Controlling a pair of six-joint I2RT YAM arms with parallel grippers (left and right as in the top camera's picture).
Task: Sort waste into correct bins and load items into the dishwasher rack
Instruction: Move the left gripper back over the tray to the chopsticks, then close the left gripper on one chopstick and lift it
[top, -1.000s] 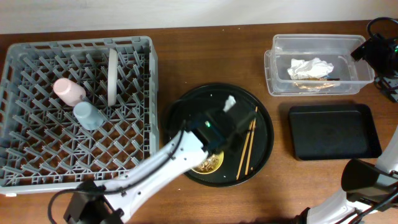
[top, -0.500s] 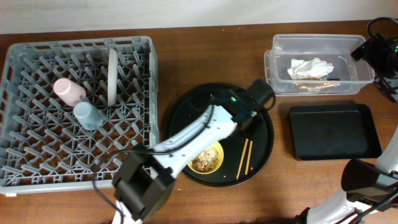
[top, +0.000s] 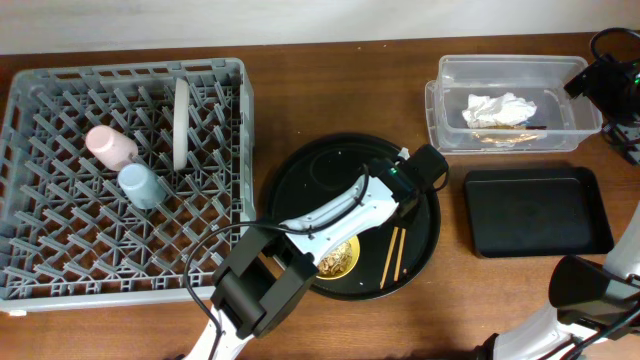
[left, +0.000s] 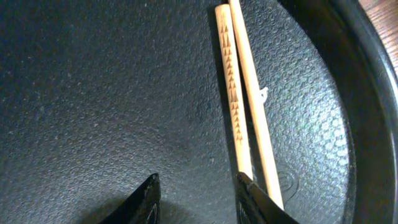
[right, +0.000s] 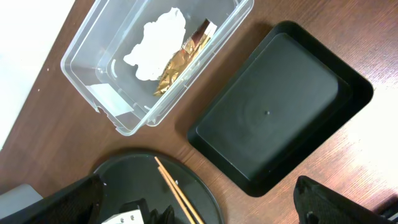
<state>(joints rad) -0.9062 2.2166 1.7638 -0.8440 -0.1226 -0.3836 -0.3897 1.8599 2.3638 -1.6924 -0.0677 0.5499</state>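
Note:
The chopsticks (left: 245, 99) lie side by side on the round black tray (top: 300, 185), at its right side. My left gripper (left: 198, 190) hovers low over their upper part, jaws a little apart with only bare tray between them; its right fingertip (left: 249, 190) sits over the nearer stick. In the overhead view the arm hides the upper half of the chopsticks (top: 393, 255). The yellow bowl (top: 335, 258) holds food scraps. A napkin (top: 498, 108) lies in the clear tub (top: 450, 70). My right gripper (right: 193, 208) hangs wide open, high above the table.
The dishwasher rack (top: 130, 70) at the left holds a pink cup (top: 110, 147), a light-blue cup (top: 143, 185) and an upright grey plate (top: 181, 123). A shallow black rectangular tray (top: 538, 210) sits below the tub. A brown-gold wrapper (right: 177, 62) lies beside the napkin.
My left arm swung from the bowl's side of the round tray over to the chopsticks at the right. Its jaws have narrowed. The right arm has not moved.

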